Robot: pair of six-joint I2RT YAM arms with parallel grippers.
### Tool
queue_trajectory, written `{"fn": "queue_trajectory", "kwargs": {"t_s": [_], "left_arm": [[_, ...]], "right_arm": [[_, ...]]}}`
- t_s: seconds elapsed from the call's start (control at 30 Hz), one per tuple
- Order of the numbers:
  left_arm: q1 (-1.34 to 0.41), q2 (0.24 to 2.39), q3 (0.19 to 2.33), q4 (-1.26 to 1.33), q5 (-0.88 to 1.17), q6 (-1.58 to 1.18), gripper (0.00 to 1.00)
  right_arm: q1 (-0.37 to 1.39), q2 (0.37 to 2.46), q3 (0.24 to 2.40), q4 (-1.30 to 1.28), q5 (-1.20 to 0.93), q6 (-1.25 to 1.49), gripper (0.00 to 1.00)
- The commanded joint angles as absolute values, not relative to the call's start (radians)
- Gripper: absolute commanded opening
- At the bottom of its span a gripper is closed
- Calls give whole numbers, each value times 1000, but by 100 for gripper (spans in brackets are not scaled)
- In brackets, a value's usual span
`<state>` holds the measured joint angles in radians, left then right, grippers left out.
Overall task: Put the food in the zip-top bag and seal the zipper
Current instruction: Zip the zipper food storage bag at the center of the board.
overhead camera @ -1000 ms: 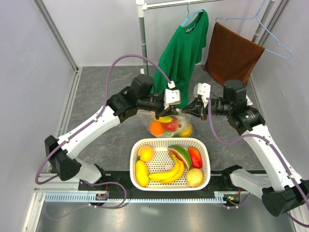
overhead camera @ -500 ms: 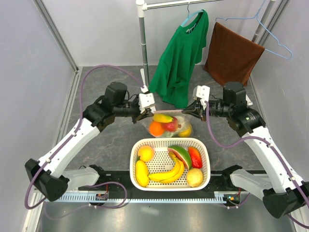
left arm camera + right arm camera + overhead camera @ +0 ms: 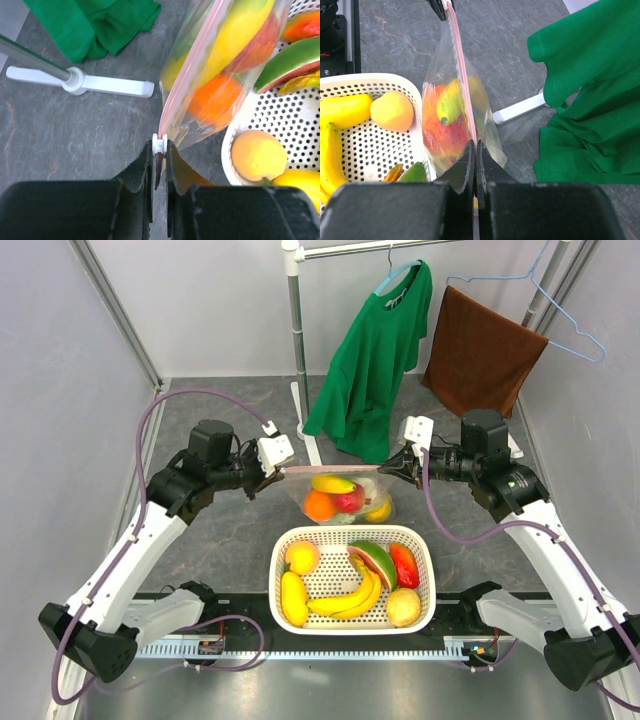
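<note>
Top external, left gripper point(image 3: 271, 473) slid leftward along zipper point(image 3: 335, 469)

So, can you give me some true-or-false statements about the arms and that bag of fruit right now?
1. The left gripper and right gripper each pinch one end of the zipper. True.
2. The zip-top bag is empty. False: it holds fruit, including an orange.
3. The bananas lie in the white basket. True.
4. The bag sits inside the basket. False: it hangs outside, beyond the basket's far rim.
</note>
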<state>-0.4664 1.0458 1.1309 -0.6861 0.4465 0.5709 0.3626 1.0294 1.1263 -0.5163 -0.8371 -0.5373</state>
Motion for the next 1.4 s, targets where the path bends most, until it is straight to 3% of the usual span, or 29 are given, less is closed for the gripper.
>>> {"fn": "queue_trajectory", "kwargs": {"t_s": [0.0,0.23,0.33,0.37,0.53,0.63,0.8,1.0,1.1,1.2,1.23,1.33,1.37], "left_arm": [[-434,985,1112,-764,278,601,8],[-433,969,1112,-798,198,611,9],[-433,985,1150,-825,208,607,24],[-433,985,1163,-833,250,607,38],[-448,1015,1328,-845,487,598,75],[-518,1092,1422,-850,512,572,81],[-656,1215,1482,-778,451,591,82],[-752,1368,1548,-756,410,591,79],[-752,1381,1534,-730,410,580,68],[-752,1378,1517,-732,419,578,51],[-750,1370,1514,-732,432,577,36],[-741,1355,1516,-747,460,549,2],[-727,1336,1516,-749,468,513,2]], "right_arm": [[347,1031,1166,-518,-802,-552,0],[345,1051,1175,-512,-821,-543,0],[345,1055,1178,-509,-842,-540,0],[345,1055,1178,-505,-847,-534,0],[347,1066,1178,-500,-868,-519,0],[345,1063,1180,-500,-882,-509,0],[348,1058,1181,-495,-890,-497,0],[348,1046,1186,-491,-903,-485,0],[348,1042,1190,-488,-914,-477,0],[350,1039,1198,-486,-920,-471,0],[350,1039,1200,-486,-923,-469,0],[351,1042,1201,-474,-910,-433,5],[350,1043,1203,-468,-907,-419,11]]}}
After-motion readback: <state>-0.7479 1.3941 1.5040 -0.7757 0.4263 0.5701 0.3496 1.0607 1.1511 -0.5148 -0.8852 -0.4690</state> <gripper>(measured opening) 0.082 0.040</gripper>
